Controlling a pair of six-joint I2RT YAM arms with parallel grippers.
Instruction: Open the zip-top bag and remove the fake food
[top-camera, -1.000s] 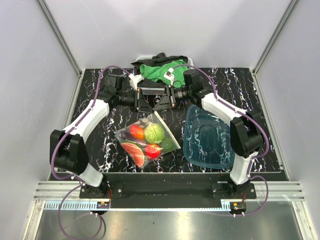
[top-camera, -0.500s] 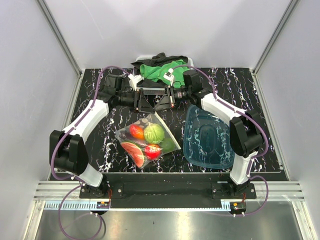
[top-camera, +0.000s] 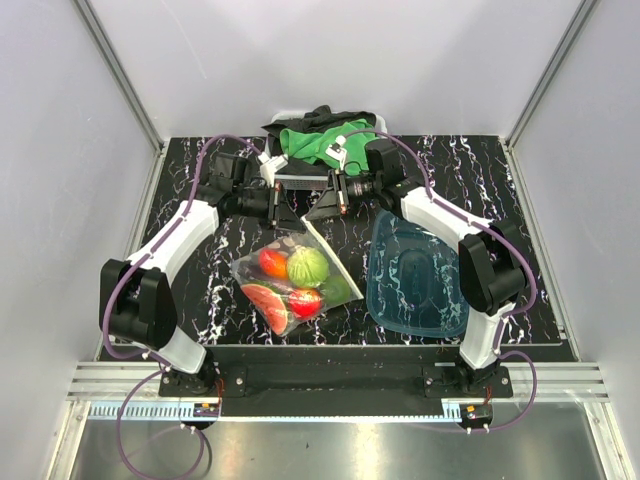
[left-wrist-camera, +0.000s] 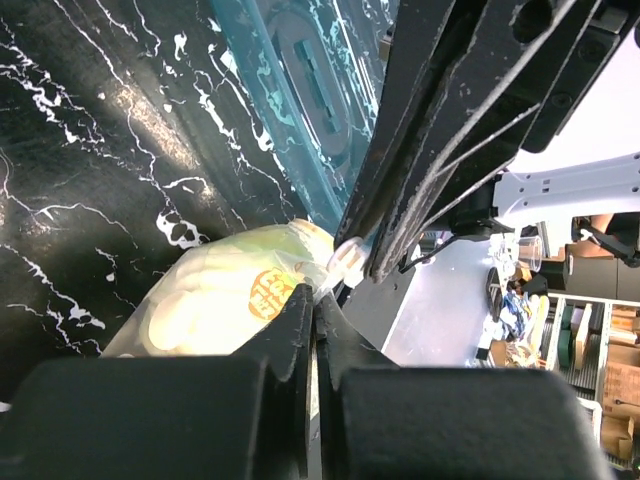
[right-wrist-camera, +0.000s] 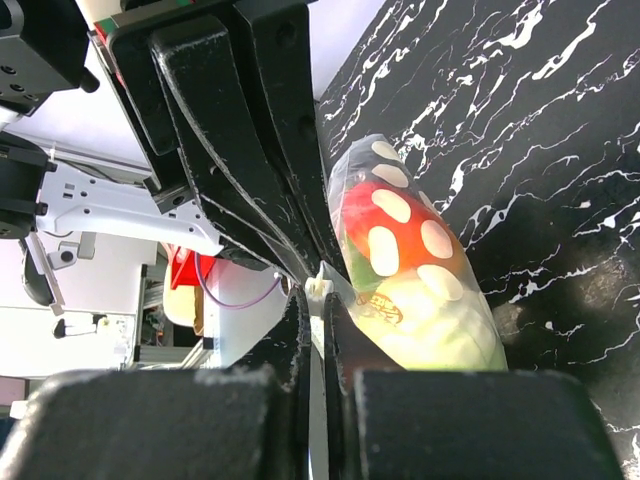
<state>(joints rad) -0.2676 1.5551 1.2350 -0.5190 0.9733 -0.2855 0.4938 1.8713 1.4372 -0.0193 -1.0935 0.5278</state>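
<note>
My left hand (left-wrist-camera: 315, 300) and right hand (right-wrist-camera: 318, 293) each clamp a zip lip, I think, to part the bag (top-camera: 333, 264).

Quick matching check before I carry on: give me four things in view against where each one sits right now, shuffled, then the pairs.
1. zip-top bag
2. teal tub
3. green cloth
4. fake food

A. farthest from the arm bases
B. inside the bag
C. top edge pinched by left gripper and right gripper
D. lying at the bag's right

Pairs: 1-C, 2-D, 3-A, 4-B
</note>
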